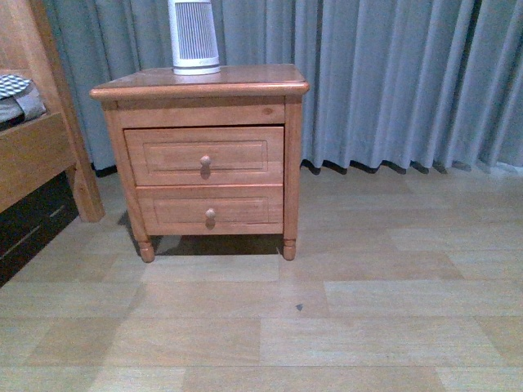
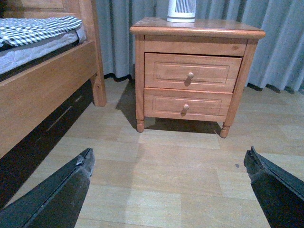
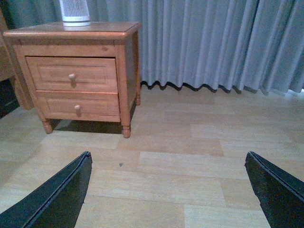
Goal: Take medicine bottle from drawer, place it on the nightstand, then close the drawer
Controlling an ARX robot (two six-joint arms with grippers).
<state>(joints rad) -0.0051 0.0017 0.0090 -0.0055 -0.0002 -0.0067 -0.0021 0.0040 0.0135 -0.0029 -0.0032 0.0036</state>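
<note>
1. facing the nightstand [image 1: 200,88], we see it in the upper left-centre of the front view, standing on short turned feet on a pale wood-plank floor [image 1: 343,318].
2. the drawer [image 1: 241,155], the upper and taller of its two, is pushed fully in, and its round knob [image 1: 205,162] sits at the middle of the panelled front.
3. the lower drawer [image 1: 245,208] just beneath it is closed too, with a small knob of its own.
4. the medicine bottle shows in none of our views; with the drawer closed its inside is hidden, so we cannot tell where the bottle lies.
5. on the nightstand top, toward the back, stands a white tapered appliance [image 1: 194,37] with dark vertical slats, cut off by the upper edge of the front view.
6. a grey pleated curtain [image 1: 392,82] hangs behind the nightstand and fills the upper right of the front view.
7. a wooden bed frame [image 1: 33,155] runs along the left edge, near the nightstand but apart from it, with checked bedding [image 1: 12,86] on top.
8. our left gripper [image 2: 168,156] has its claw spread wide and empty; its dark fingers [image 2: 61,194] hang over bare floor, well apart from the nightstand.
9. our right gripper [image 3: 167,159] is likewise spread wide and empty, over bare floor and well apart from the nightstand.
10. a small dark speck [image 1: 299,308] lies on the floor in front of the nightstand.
</note>
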